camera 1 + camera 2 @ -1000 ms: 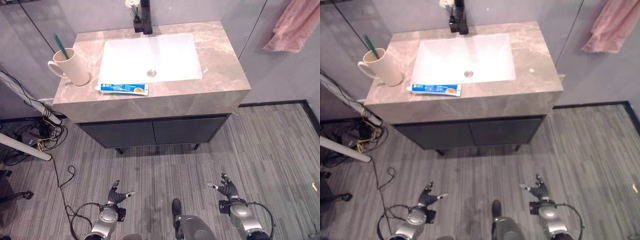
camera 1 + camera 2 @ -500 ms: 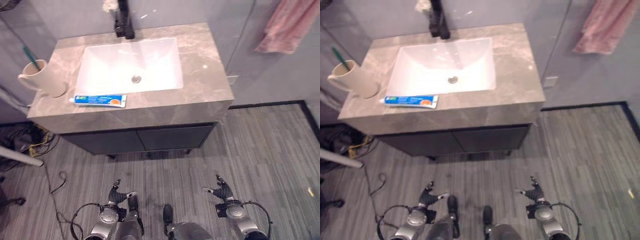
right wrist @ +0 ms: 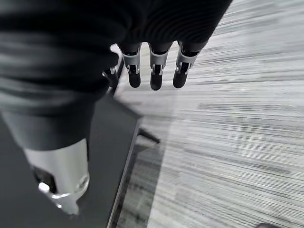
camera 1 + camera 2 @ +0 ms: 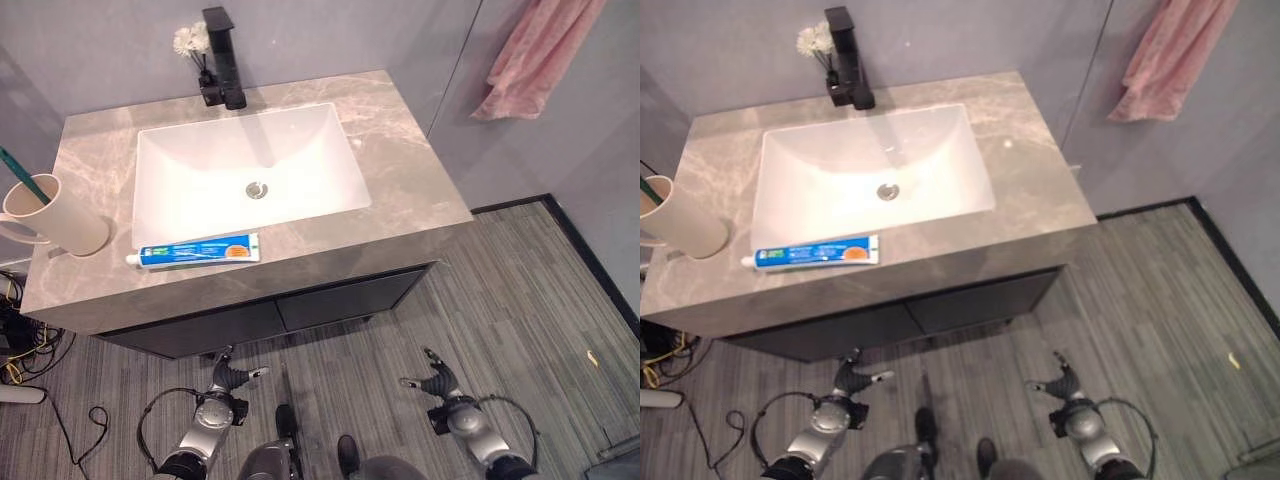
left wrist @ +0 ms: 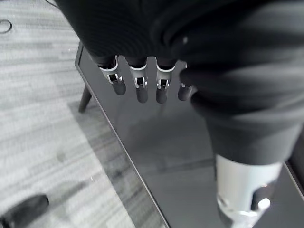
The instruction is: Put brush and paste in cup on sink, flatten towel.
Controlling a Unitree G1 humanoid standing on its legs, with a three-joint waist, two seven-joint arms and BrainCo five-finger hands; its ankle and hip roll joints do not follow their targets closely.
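We note the cream cup (image 4: 55,215) at the counter's left end holds the green brush (image 4: 17,168); the paste (image 4: 198,250) lies flat before the basin (image 4: 250,170). The pink towel (image 4: 535,55) hangs bunched on the wall. Left hand (image 4: 228,381) and right hand (image 4: 435,379) hang low, fingers relaxed, holding nothing.

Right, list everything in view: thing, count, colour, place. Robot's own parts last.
Counter: one, grey-brown marble, on a dark cabinet.
Sink: one, white, set in the counter.
Tap: one, black, behind the sink.
Flowers: one small white bunch, beside the tap.
Cup: one, cream, on the counter's left end.
Brush: one, green, standing in the cup.
Paste: one tube, blue and white, lying on the counter's front edge before the sink.
Towel: one, pink, hanging bunched on the wall at right.
Floor: grey planks.
Left robot hand: open, low before the cabinet.
Right robot hand: open, low over the floor.
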